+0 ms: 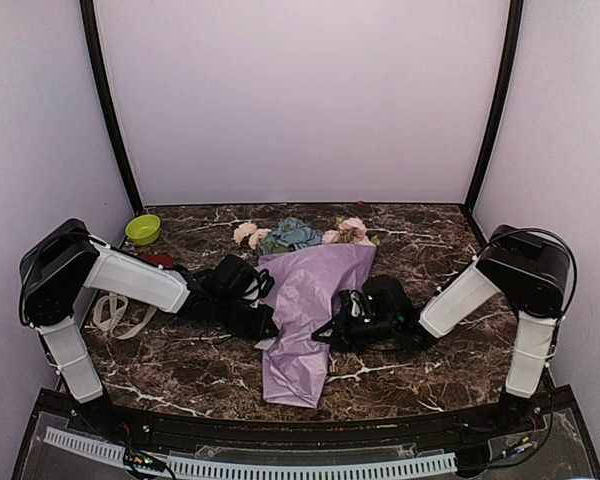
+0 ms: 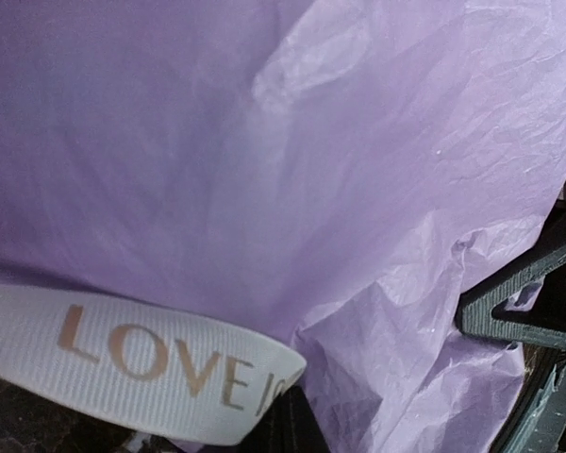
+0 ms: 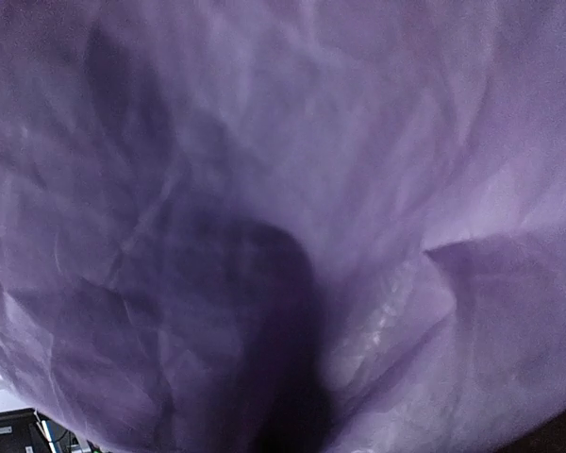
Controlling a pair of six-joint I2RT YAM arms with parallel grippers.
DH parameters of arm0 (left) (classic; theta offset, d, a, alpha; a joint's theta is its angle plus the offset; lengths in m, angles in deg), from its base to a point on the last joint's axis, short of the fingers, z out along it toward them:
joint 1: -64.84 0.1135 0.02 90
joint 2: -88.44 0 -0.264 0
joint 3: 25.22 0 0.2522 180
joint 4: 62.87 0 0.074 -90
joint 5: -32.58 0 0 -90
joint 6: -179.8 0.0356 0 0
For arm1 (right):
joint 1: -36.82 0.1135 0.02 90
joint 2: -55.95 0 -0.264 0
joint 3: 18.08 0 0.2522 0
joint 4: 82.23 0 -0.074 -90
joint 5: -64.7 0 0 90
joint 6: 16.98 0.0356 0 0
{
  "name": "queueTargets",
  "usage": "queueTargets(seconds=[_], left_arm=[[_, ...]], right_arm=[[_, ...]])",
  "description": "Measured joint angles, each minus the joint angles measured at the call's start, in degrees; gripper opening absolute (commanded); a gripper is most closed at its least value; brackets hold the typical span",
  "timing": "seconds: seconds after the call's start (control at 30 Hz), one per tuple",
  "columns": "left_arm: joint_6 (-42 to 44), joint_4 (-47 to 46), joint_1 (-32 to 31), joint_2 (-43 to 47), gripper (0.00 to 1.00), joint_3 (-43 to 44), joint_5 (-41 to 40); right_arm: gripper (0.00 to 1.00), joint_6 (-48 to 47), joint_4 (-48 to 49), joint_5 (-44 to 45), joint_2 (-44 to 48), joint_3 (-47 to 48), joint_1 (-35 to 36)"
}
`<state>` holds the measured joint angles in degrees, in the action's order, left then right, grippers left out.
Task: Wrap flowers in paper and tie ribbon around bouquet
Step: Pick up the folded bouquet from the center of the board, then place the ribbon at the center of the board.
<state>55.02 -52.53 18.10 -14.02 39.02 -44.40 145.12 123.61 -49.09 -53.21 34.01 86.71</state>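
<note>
The bouquet lies lengthwise mid-table, wrapped in lilac paper (image 1: 305, 310). Its flowers (image 1: 298, 234), pink, cream and dusty blue, stick out at the far end. My left gripper (image 1: 266, 322) is pressed against the paper's left edge. In the left wrist view it (image 2: 292, 423) is shut on the cream ribbon (image 2: 141, 363), printed "LOVE", right against the paper (image 2: 340, 170). The rest of the ribbon (image 1: 112, 314) trails in loops to the left. My right gripper (image 1: 334, 322) is at the paper's right edge. Paper (image 3: 283, 189) covers its wrist view and hides the fingers.
A green bowl (image 1: 143, 229) stands at the back left, with a small red bowl (image 1: 160, 260) just behind my left arm. A black part of the other gripper (image 2: 524, 302) shows at the right of the left wrist view. The marble table (image 1: 420, 370) ends close to the arm bases.
</note>
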Motion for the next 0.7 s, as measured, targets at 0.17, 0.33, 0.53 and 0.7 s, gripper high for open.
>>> queueTargets(seconds=[0.17,0.33,0.53,0.7], left_arm=[[2.9,5.8,0.5,3.4,0.0,0.0,-2.5],[6.7,14.7,1.9,15.9,0.0,-1.5,-5.9],[12.5,27.6,-6.2,29.2,0.0,-4.2,-3.9],[15.5,31.5,-18.9,33.7,0.0,-5.0,5.4]], right_arm=[[0.0,-0.7,-2.9,0.1,1.7,0.3,-0.4],[0.0,-0.9,-5.2,-0.3,2.8,0.5,-0.8],[0.0,-0.9,-9.8,-1.5,2.8,3.7,-1.0],[0.0,-1.1,-14.2,-2.4,2.8,7.5,-1.6]])
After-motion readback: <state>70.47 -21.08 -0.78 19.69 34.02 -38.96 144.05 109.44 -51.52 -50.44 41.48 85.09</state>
